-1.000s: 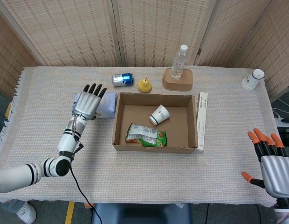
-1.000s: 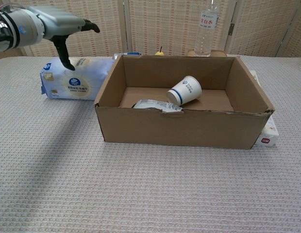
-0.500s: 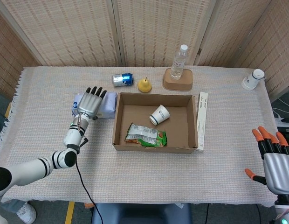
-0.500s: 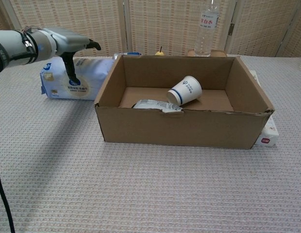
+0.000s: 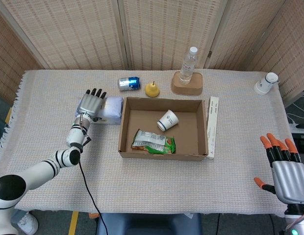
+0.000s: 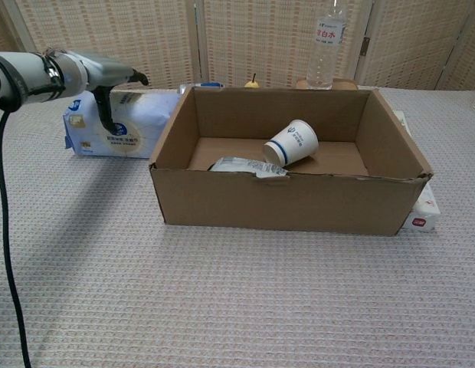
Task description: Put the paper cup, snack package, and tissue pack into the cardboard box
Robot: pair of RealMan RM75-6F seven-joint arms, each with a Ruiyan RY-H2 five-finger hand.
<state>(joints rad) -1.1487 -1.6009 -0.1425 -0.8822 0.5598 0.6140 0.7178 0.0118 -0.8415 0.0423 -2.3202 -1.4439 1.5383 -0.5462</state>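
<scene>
Left hand, fingers spread wide and holding nothing, hovers over the tissue pack; a shallow grasp could let it slip short of the box

Behind your bench, covered in a pale woven cloth with a fringed left edge, you have folding screens of tan woven panels in light frames. At the lower left you can see grey floor with a yellow stripe; the light is even

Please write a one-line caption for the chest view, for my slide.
Left hand over the tissue pack; paper cup and snack package already in the cardboard box.
</scene>
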